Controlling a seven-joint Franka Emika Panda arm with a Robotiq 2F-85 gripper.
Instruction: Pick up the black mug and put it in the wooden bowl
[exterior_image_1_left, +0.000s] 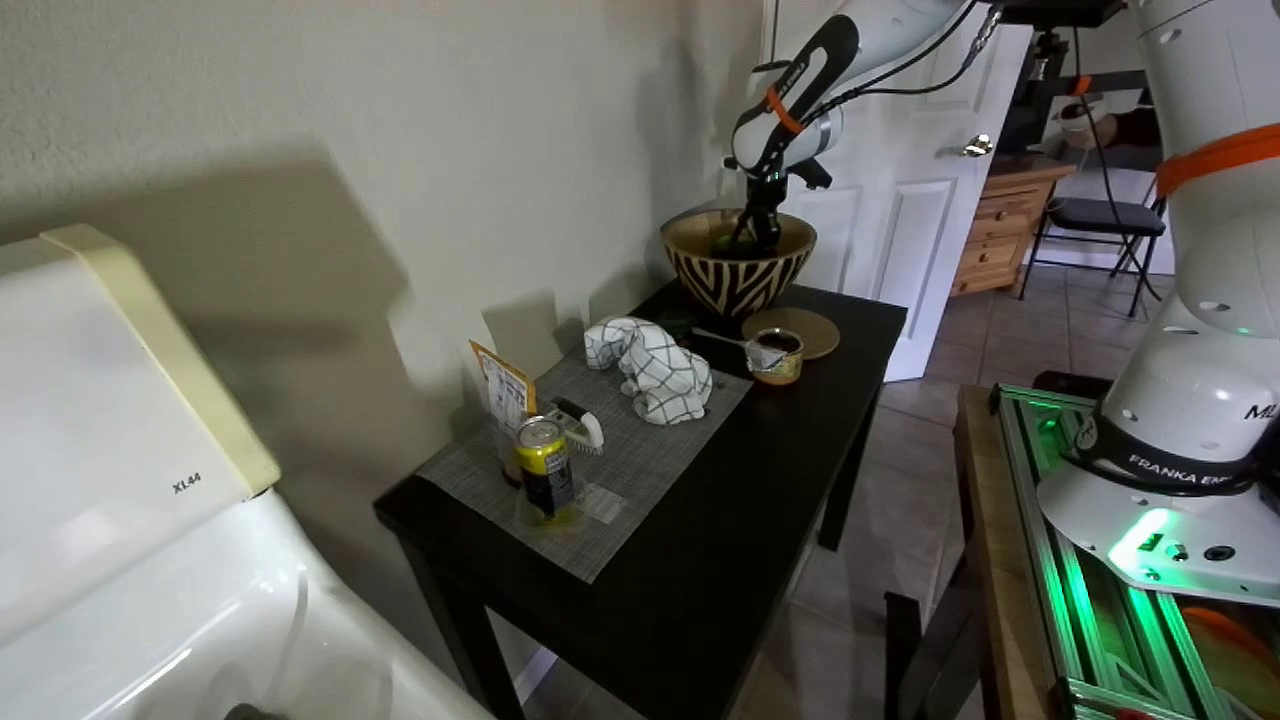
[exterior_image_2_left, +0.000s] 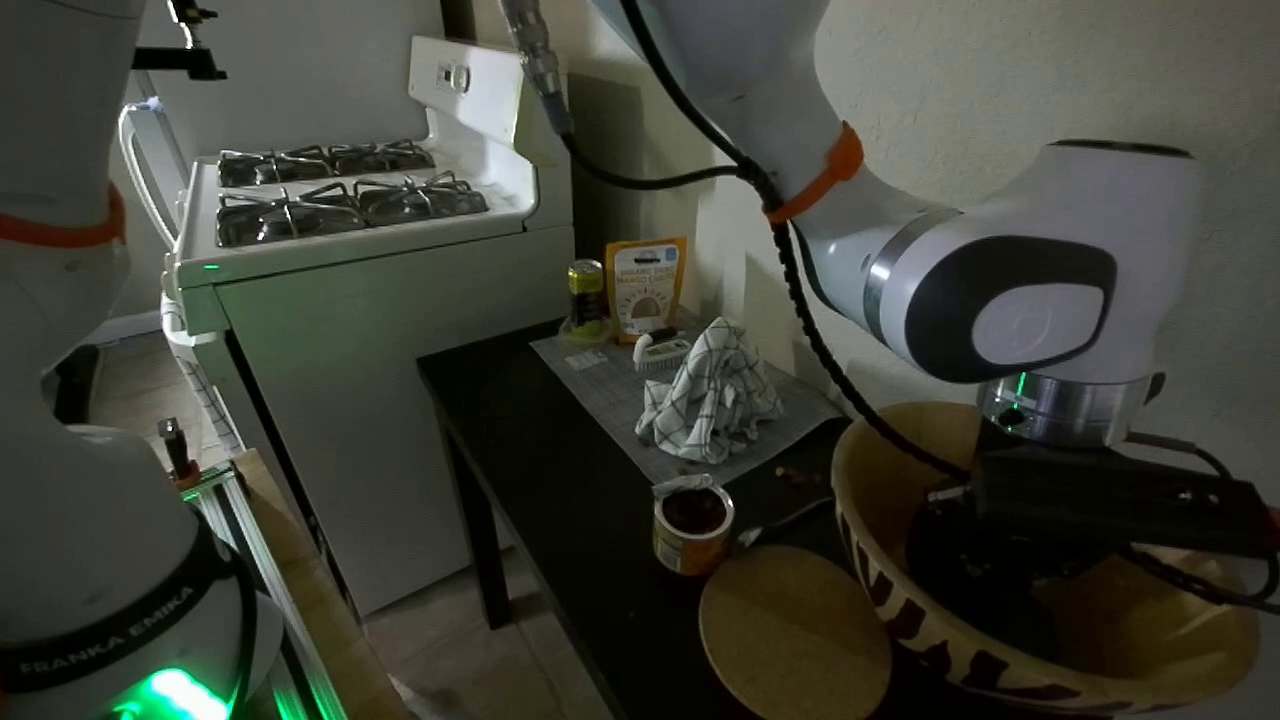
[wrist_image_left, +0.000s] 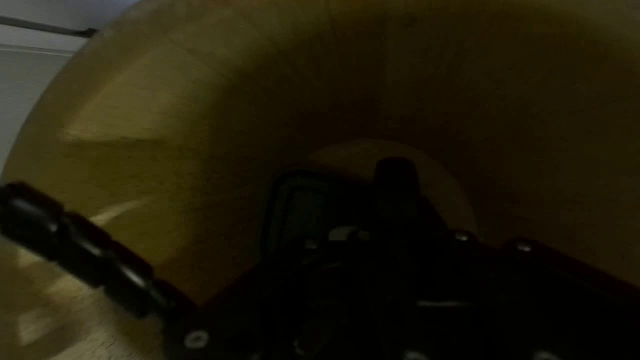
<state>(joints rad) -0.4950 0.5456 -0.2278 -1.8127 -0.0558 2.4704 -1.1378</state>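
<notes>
The black robot hand (exterior_image_1_left: 753, 240) is hanging inside the large, round, striped wooden bowl (exterior_image_1_left: 735, 284), where the small black mug (wrist_image_left: 302, 210) is seemingly showing; I cannot tell whether it is being gripped.

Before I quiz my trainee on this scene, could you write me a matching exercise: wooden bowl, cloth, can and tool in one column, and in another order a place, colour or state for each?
1. wooden bowl
2. cloth
3. can
4. tool

A. yellow and black
B. down inside the bowl
C. bunched up on the grey mat
D. dark-and-light stripes outside

Pairs: 1-D; 2-C; 3-A; 4-B
</notes>
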